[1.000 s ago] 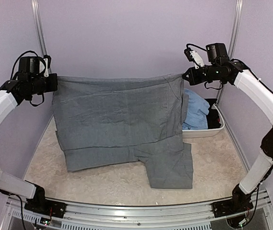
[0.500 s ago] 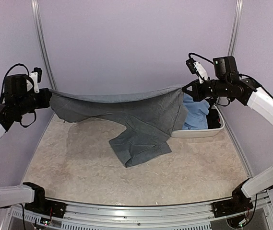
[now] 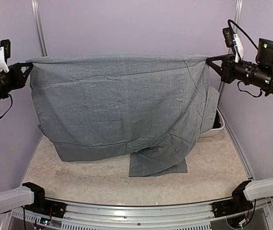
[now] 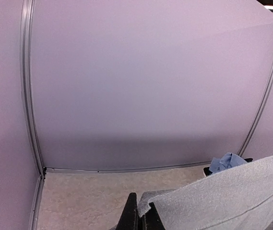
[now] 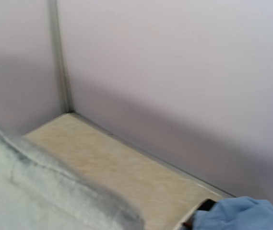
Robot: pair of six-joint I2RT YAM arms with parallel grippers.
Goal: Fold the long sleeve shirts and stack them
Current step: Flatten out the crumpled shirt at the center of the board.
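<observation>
While the grey shirt (image 3: pixel 122 110) hung spread wide between your two arms, its top edge ran taut and nearly level, and its lower hem and a trailing fold rested on the surface (image 3: pixel 222 158) near the middle. Your left pincer (image 3: pixel 27 67) was clamped shut on the shirt's top left corner and your right pincer (image 3: pixel 210 61) on its top right corner, both held high. Behind the cloth at the right, only the rim of the white basin (image 3: pixel 217 128) showed; the light blue shirt (image 4: pixel 226 162) lay bunched there.
</observation>
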